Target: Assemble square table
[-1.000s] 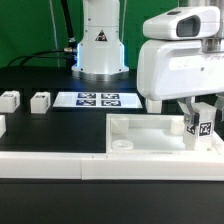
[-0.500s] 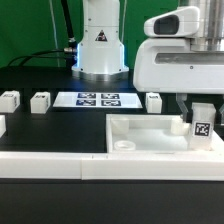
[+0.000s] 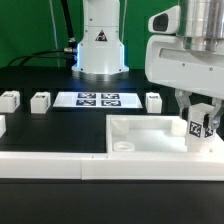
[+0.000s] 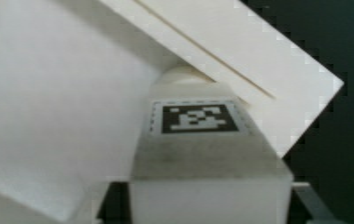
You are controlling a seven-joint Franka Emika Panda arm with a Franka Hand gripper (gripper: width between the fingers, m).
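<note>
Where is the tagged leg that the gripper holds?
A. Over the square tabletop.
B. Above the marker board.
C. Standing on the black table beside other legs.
A: the gripper grips the leg over the square tabletop, at the exterior view's right.

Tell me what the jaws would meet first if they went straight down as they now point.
The stubby white tagged leg clamped in the jaws would land first, likely on the white plastic square slab near its corner at the exterior view's right; depth is unclear.
</note>
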